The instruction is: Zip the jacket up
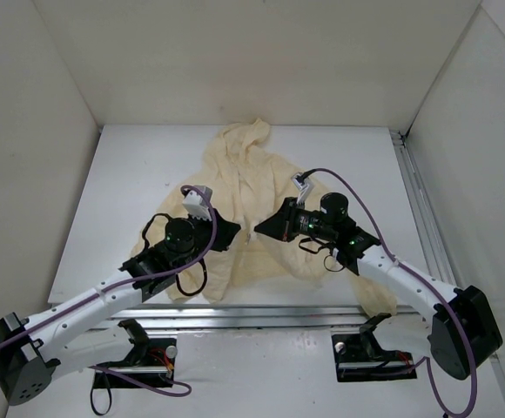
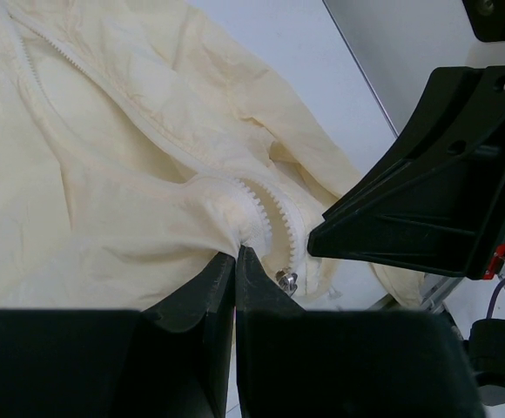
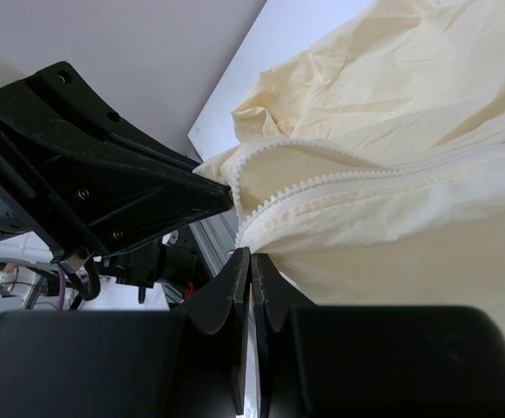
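Bright, even, diffuse light from overhead. The jacket shows only faint fold shadows; soft shadow lies beside its lower hem under the arms. Wrist views: zipper teeth sharp, left gripper below the jacket slightly soft, apparently from closeness.

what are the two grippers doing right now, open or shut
left gripper: closed, pinching the jacket beside the zipper
right gripper: closed, pinching the jacket edge by the zipper
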Robot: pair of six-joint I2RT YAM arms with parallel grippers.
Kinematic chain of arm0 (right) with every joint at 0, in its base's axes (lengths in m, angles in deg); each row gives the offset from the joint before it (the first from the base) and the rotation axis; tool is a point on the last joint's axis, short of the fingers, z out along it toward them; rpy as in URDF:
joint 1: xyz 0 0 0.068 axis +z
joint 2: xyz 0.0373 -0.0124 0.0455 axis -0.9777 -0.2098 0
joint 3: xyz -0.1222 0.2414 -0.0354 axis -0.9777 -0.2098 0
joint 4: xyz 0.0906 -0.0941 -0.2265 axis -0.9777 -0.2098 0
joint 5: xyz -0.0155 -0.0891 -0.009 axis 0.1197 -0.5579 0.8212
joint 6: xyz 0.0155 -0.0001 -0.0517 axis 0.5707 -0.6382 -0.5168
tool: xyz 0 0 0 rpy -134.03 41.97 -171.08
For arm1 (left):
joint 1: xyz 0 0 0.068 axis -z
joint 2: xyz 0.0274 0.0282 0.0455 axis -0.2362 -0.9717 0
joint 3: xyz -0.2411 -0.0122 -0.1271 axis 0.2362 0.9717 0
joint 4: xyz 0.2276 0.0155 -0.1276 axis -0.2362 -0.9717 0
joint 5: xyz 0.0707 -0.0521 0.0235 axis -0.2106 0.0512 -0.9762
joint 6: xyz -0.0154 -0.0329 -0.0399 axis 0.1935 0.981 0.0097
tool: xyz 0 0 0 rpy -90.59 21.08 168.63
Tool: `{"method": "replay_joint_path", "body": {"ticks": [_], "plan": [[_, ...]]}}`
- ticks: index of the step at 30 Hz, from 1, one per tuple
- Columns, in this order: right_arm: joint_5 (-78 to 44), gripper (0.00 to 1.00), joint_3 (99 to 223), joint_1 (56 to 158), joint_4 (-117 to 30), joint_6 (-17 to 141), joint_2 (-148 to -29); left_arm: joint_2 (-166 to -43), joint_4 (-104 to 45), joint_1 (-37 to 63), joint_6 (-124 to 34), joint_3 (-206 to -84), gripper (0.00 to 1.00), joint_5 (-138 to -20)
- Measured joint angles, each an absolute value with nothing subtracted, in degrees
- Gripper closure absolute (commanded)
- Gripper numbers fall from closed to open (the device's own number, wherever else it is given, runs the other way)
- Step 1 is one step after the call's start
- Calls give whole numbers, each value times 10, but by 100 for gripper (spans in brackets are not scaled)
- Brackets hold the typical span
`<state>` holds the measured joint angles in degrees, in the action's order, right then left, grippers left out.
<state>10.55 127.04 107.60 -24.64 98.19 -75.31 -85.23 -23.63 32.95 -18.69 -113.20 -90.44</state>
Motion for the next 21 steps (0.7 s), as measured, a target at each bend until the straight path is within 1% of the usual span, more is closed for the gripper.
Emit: {"method": "replay_joint_path", "body": {"ticks": [21], "plan": [[104, 100, 1270, 1079, -243, 986, -757, -850, -236, 329, -185, -1125, 100, -904]]}}
